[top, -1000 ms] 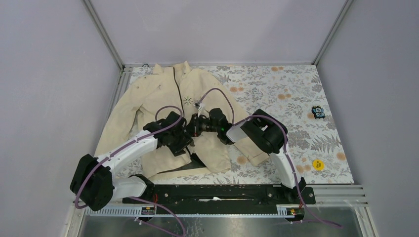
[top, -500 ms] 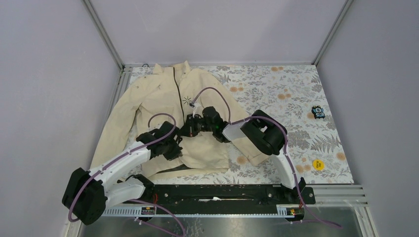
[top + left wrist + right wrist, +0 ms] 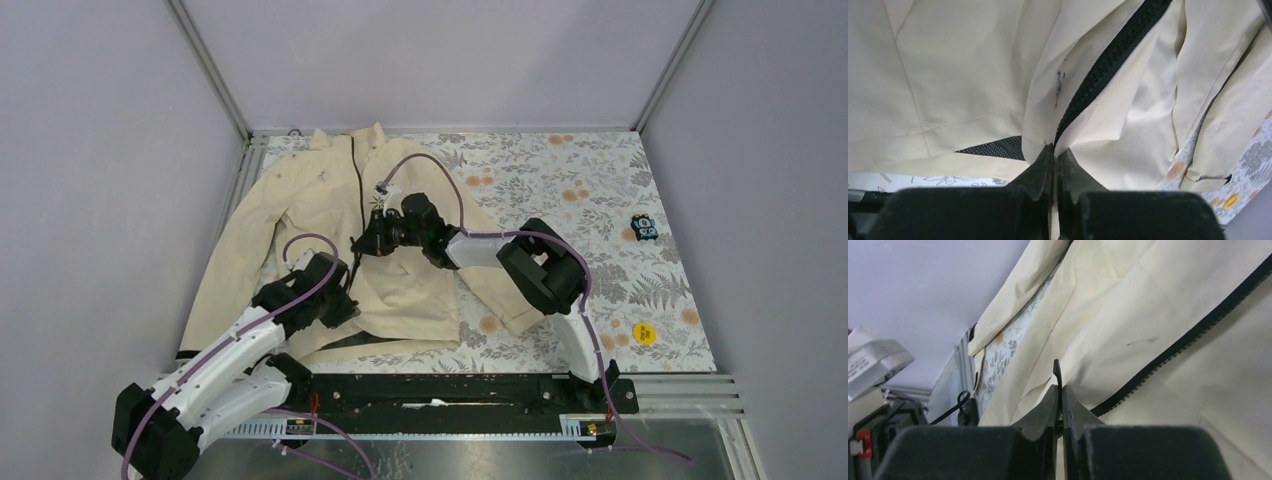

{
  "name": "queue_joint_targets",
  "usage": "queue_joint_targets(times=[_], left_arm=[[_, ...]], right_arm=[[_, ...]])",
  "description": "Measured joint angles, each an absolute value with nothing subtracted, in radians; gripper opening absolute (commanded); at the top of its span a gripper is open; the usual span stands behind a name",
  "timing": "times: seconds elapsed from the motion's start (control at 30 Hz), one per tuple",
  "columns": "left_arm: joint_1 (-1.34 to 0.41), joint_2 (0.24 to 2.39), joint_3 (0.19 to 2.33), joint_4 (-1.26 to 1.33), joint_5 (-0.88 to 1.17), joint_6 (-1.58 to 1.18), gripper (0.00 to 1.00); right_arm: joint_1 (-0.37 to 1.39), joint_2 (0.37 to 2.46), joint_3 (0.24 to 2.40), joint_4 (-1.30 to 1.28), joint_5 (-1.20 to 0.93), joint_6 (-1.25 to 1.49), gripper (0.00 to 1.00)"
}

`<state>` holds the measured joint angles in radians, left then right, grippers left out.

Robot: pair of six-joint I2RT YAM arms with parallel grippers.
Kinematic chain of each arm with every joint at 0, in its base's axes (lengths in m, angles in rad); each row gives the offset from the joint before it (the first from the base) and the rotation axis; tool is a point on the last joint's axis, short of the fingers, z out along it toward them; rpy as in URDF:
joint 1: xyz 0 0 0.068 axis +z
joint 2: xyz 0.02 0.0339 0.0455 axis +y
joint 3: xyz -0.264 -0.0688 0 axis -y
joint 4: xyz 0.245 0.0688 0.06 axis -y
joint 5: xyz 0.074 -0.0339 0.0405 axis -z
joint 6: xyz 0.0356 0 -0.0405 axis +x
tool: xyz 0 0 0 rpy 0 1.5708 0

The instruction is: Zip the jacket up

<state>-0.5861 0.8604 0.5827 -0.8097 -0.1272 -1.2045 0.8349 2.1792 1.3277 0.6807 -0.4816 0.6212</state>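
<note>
From above, the jacket (image 3: 300, 215) looks limp and light, lying flat with the left pincer (image 3: 340, 303) at its hem (image 3: 420, 340) and the right pincer (image 3: 368, 243) mid-front. Left wrist: jaws clamped on the soft hem, the zipper (image 3: 1118, 55) running away just ahead. Right wrist: jaws pinched shut on the thin, likely slippery pull tab (image 3: 1056, 371).

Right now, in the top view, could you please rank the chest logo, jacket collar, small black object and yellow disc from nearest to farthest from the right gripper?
From the right gripper:
1. The chest logo, just beyond it.
2. The jacket collar, at the far edge.
3-4. The small black object and yellow disc, far right: too close to call.
</note>
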Motion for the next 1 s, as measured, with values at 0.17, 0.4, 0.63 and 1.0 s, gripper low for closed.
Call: queue_joint_targets(times=[0.17, 0.4, 0.63, 1.0], left_arm=[[-0.584, 0.830, 0.600, -0.817, -0.149, -1.206, 0.00], [-0.581, 0.759, 0.669, -0.910, -0.180, -1.194, 0.00], [-0.584, 0.735, 0.690, -1.047, -0.157, -1.183, 0.00], [-0.586, 0.768, 0.759, -1.127, -0.046, -1.017, 0.00]], right_arm=[[0.835, 2.181, 1.479, 0.509, -0.466, 0.561, 0.00], [0.806, 2.314, 1.920, 0.344, -0.378, 0.477, 0.00], [0.717, 2.520, 2.325, 0.260, -0.308, 0.430, 0.00], [0.659, 2.803, 2.637, 0.322, -0.224, 0.352, 0.00]])
